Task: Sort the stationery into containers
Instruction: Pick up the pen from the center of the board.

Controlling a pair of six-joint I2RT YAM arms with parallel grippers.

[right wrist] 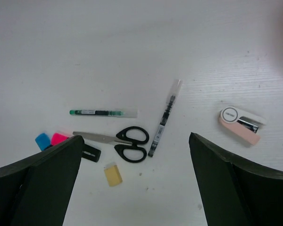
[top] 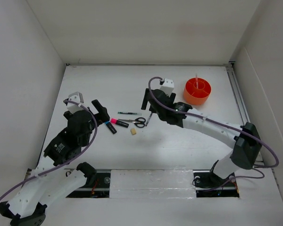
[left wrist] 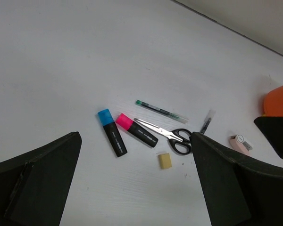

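White counter (top: 179, 155) with pale walls on three sides; both arm bases sit at its near edge.

Nearest of the loose stationery is the beige eraser (top: 133, 132), alone around the middle of the counter. Just beyond it and toward the left edge lie two black markers side by side, close but apart: the blue-capped marker (top: 110, 127) and the pink-capped marker (top: 119, 123). Both caps point toward the far left corner.

The black-handled scissors (top: 137, 121) lie closed, handles toward the right edge. Their blade tips reach up beside the pink cap, though I cannot tell whether they touch it. The grey pen (top: 149, 117) lies tilted just beside the scissor handles on the right. The dark green pen (top: 129, 113) lies beyond the blades, roughly parallel to the near edge and apart from them.

The left pincer (top: 101, 113) hangs above the counter just left of the markers, jaws spread wide and holding nothing. The right pincer (top: 147, 104) hovers just beyond the grey pen, jaws likewise spread wide and empty.

The pinkish stapler (right wrist: 240, 125) lies flat to the right of the grey pen, well apart from it; the right arm hides it from above.

Farthest, toward the far right corner, stands the round orange pot (top: 197, 96). A pink pen (top: 196, 79) stands upright in it, at or near the central tube; exactly which slot is unclear.
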